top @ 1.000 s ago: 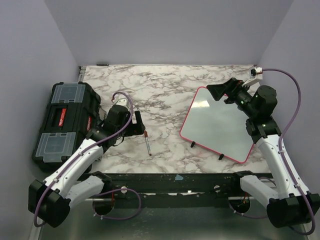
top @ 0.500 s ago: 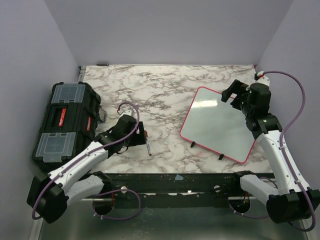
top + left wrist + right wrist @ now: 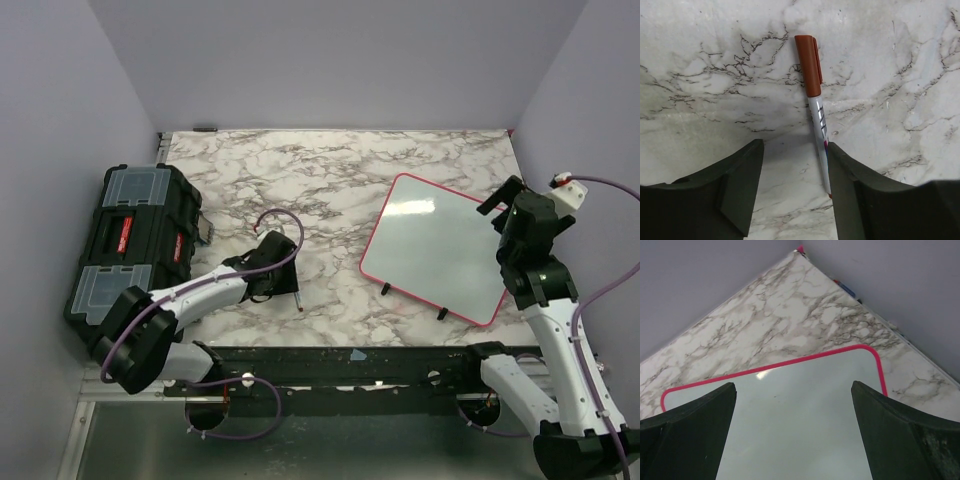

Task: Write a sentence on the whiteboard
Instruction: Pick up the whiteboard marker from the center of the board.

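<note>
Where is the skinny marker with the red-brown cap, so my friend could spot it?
Start at the white-and-grey marble table and find the big black plastic toolbox on its left side. Just right of it, the slim silver-white marker lies flat between the left gripper's black fingers. It is the only pen-shaped thing there, with a red-brown cap.

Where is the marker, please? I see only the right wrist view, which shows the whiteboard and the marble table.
Observer: The marker lies on the table between the open jaws of the left gripper, close beside one of them.
Operator: Is it capped?
Observer: Yes, its red-brown cap is on, pointing away from the wrist.
Operator: Is anything written on the board's near part?
Observer: No; from above, the whole whiteboard is blank.
</note>
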Tool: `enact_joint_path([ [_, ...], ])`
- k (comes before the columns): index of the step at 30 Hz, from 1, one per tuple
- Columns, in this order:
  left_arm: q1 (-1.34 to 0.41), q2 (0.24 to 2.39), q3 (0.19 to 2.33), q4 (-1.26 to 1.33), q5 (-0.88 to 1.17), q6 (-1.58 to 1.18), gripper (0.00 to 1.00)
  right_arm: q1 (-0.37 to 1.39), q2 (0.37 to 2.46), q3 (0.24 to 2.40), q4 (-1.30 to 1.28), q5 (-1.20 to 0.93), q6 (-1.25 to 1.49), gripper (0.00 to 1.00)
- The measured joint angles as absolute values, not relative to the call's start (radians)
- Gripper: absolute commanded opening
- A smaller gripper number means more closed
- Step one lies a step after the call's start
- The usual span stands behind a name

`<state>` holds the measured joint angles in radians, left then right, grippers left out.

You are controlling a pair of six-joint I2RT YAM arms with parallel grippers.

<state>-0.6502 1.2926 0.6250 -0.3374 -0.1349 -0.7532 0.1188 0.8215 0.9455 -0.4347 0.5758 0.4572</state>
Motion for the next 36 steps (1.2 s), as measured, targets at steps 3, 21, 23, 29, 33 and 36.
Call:
enact_joint_path([
  [3, -0.651, 1.348, 0.638, -0.313, -0.136, -0.752, 0.44, 0.119, 0.787, 0.903, -0.445, 0.66, 0.479, 1.0],
  [21, -0.652, 1.481, 0.706, -0.184, -0.103, -0.725, 0.0, 0.119, 0.914, 1.018, -0.512, 0.609, 0.463, 1.0],
  [23, -0.667, 1.472, 0.704, -0.186, -0.086, -0.715, 0.0, 0.119, 0.917, 1.045, -0.548, 0.564, 0.466, 1.0],
  [29, -0.755, 1.398, 0.703, -0.19, -0.07, -0.7, 0.0, 0.119, 0.96, 1.117, -0.661, 0.429, 0.478, 1.0],
  [33, -0.764, 1.332, 0.703, -0.216, -0.066, -0.707, 0.0, 0.118, 0.966, 1.116, -0.667, 0.174, 0.466, 0.99],
  [36, -0.763, 1.244, 0.706, -0.236, -0.065, -0.726, 0.0, 0.119, 0.965, 1.081, -0.614, -0.072, 0.463, 0.98],
])
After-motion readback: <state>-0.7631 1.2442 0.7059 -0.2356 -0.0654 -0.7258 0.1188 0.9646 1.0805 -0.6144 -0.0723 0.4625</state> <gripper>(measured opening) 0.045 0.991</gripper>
